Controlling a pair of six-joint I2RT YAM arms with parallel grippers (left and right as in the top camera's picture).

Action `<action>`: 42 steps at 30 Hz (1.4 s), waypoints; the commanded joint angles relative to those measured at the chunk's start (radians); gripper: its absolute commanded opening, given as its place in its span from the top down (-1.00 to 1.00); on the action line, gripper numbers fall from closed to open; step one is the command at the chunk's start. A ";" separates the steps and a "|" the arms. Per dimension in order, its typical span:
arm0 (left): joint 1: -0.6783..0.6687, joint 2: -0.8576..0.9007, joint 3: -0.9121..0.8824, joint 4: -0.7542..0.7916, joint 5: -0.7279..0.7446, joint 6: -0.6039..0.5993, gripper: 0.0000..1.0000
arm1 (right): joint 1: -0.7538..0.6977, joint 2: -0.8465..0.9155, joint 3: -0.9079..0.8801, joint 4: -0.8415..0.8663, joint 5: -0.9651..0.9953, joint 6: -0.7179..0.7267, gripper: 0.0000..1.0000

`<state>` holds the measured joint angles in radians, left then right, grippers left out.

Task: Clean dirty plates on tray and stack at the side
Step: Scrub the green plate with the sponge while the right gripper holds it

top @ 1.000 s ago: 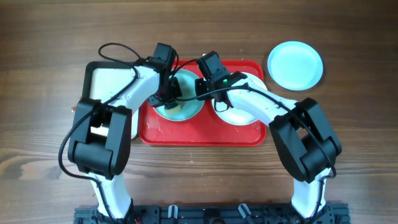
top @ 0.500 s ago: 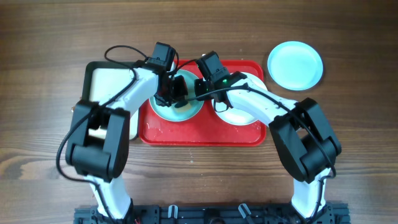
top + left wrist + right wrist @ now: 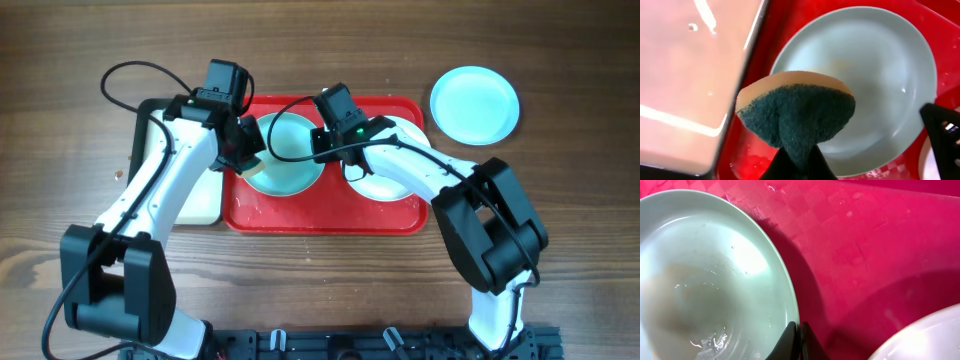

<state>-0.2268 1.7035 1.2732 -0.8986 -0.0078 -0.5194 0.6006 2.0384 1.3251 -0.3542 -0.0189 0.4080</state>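
Note:
A pale light-blue plate (image 3: 285,153) lies wet on the left half of the red tray (image 3: 320,214); it also shows in the left wrist view (image 3: 875,80) and the right wrist view (image 3: 705,280). My right gripper (image 3: 318,148) is shut on this plate's right rim (image 3: 799,330). My left gripper (image 3: 243,153) is shut on a green-and-yellow sponge (image 3: 795,112), held above the plate's left edge. A white plate (image 3: 385,165) lies on the tray's right half under my right arm. A second light-blue plate (image 3: 475,105) sits on the table at the far right.
A black-rimmed tray with a cream inside (image 3: 170,130) stands left of the red tray, partly under my left arm. The red tray's floor is wet (image 3: 865,240). Wooden table all round.
My left gripper has moved left with the sponge, off the middle of the plate to its left edge. The left arm has swung outward. The right gripper keeps its hold on the rim.

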 commanded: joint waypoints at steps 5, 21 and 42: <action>0.005 -0.005 0.002 -0.005 -0.039 -0.021 0.90 | 0.007 0.019 0.008 0.002 -0.015 0.011 0.91; 0.005 -0.005 0.002 -0.013 -0.039 -0.021 0.91 | 0.007 0.019 0.008 0.024 -0.014 -0.002 0.23; 0.005 -0.005 0.002 -0.013 -0.039 -0.020 0.92 | -0.100 0.000 0.112 -0.093 -0.299 -0.282 -0.50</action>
<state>-0.2268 1.7035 1.2736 -0.9127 -0.0296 -0.5228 0.5510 2.0388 1.3830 -0.4137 -0.1818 0.1841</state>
